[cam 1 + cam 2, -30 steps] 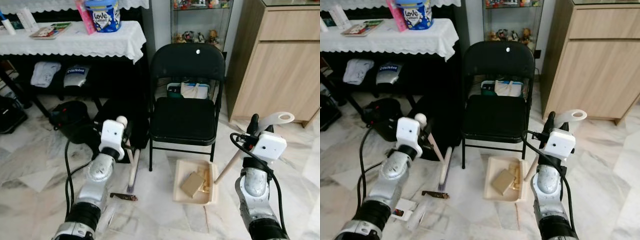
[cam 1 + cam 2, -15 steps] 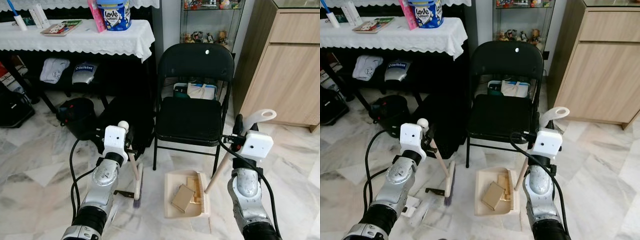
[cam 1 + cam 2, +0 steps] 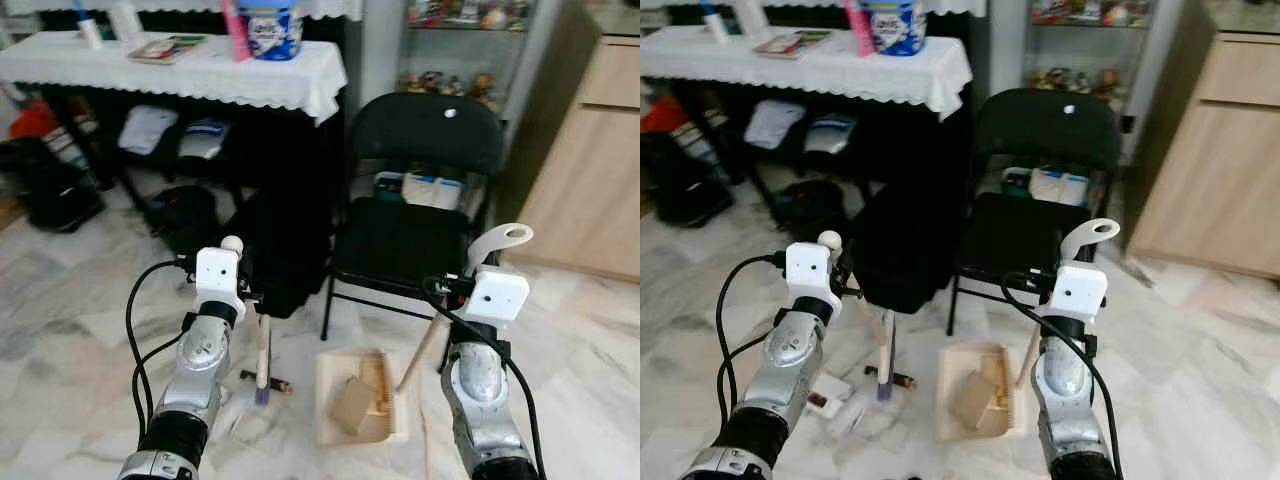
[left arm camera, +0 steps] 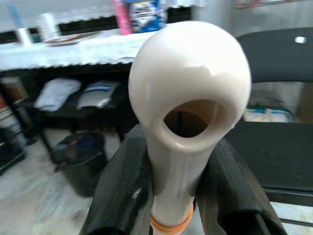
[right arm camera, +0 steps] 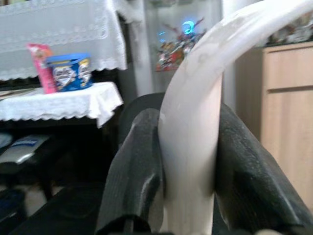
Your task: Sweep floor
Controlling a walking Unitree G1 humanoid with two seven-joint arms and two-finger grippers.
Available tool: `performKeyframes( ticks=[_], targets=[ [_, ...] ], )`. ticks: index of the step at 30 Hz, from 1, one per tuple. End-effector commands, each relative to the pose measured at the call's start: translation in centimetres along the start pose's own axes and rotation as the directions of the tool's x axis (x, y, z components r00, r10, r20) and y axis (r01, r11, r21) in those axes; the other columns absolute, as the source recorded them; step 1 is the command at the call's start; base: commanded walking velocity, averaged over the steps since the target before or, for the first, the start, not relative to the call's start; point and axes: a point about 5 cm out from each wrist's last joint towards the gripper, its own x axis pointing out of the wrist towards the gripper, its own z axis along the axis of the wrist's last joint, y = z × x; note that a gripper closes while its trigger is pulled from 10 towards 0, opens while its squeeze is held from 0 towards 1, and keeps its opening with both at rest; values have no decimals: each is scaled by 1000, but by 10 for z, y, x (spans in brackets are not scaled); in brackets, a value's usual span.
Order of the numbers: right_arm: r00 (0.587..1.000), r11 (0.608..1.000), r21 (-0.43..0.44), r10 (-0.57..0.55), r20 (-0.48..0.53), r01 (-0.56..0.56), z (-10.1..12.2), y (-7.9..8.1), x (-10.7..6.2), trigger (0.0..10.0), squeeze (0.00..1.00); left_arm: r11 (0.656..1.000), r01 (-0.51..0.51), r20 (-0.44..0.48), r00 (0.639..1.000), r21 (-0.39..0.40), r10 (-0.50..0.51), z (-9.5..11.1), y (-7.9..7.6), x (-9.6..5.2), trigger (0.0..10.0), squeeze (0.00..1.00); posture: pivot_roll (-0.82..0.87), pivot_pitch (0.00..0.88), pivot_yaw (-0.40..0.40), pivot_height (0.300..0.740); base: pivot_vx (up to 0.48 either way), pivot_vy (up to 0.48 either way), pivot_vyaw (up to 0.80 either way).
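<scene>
Left eye view, our stock: left hand (image 4: 171, 196) pinching the broom (image 3: 262, 345) handle, bristles on the marble floor (image 3: 80, 330). Right hand (image 5: 188, 181) pinching the dustpan (image 3: 358, 410) handle; pan flat on the floor before the black chair (image 3: 415, 215), holding brown scraps.

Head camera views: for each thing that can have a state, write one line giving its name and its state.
Broom: upright, bristles on the floor, held by the left gripper.
Dustpan: lying on the floor, holding scraps, handle in the right gripper.
Folding chair: unfolded, standing, seat bare.
Dark wrapper: lying on the floor beside the bristles, not yet swept up.
</scene>
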Motion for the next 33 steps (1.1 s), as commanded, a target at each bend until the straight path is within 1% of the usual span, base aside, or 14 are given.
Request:
performKeyframes(
  ticks=[1, 5, 9, 15, 22, 27, 33],
  targets=[
    [997, 1000, 21, 4, 74, -6, 17, 5, 6, 10000, 0, 1000, -8, 50, 999, 7, 7, 9, 2, 4, 10000, 0, -54, 0, 84, 740, 0, 0, 800],
    [998, 1000, 15, 2, 70, -3, 17, 3, 8, 10000, 0, 1000, 0, 49, 999, 1, 0, 9, -2, 4, 10000, 0, -61, 0, 78, 740, 0, 0, 800],
    [997, 1000, 9, 6, 71, -7, 18, 1, 11, 10000, 0, 999, -32, 46, 998, -5, 32, 7, 1, 3, 10000, 0, -60, 0, 61, 740, 0, 0, 800],
    [997, 1000, 4, 27, 72, -27, 20, 0, 15, 10000, 0, 999, -53, 45, 998, -9, 53, 6, 2, 2, 10000, 0, -54, 0, 44, 740, 0, 0, 800],
    [997, 999, 7, 47, 66, -48, 19, 2, 16, 10000, 0, 997, -74, 27, 997, -18, 75, -1, 2, -4, 10000, 0, -44, 0, 22, 740, 0, 0, 800],
    [997, 999, 8, 42, 61, -42, 18, 0, 16, 10000, 0, 997, -78, 40, 996, -25, 79, 2, 1, -2, 10000, 0, -34, 0, 23, 740, 0, 0, 800],
    [996, 998, 31, 47, 72, -49, 20, 6, 18, 10000, 0, 997, -78, 45, 996, -11, 79, 3, 4, 0, 10000, 0, -30, 0, 40, 740, 0, 0, 800]
  ],
)
